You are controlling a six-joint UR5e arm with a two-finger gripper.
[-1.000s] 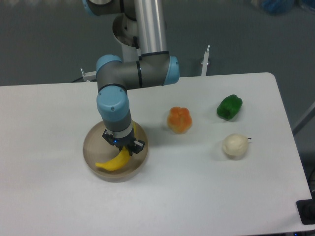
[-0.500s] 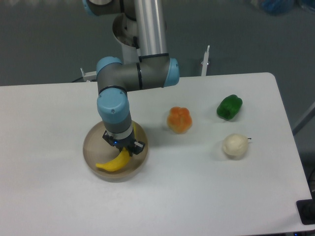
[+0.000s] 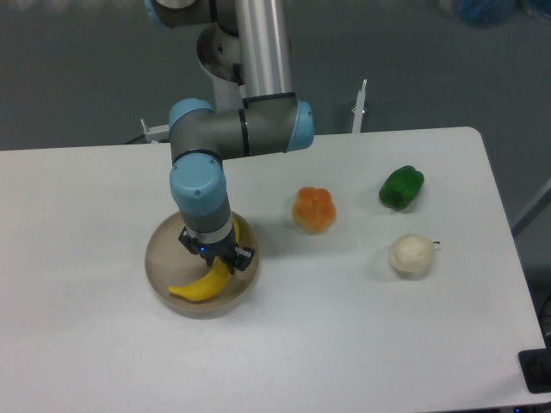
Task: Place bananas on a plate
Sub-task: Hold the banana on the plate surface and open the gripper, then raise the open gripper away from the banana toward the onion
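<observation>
The yellow banana (image 3: 200,286) lies inside the round beige plate (image 3: 159,258) at the table's left. Its upper end runs up between the fingers of my gripper (image 3: 219,261). The gripper points straight down over the plate's middle, low above it. Its fingers stand open on either side of the banana's upper end, and the banana's weight rests on the plate. The arm's wrist hides the plate's back part.
An orange lumpy fruit (image 3: 314,209) sits right of the plate. Further right are a green pepper (image 3: 401,188) and a white round object (image 3: 410,255). The table's right edge runs close behind them.
The arm has barely moved. The banana's free tip has settled very slightly lower on the plate.
</observation>
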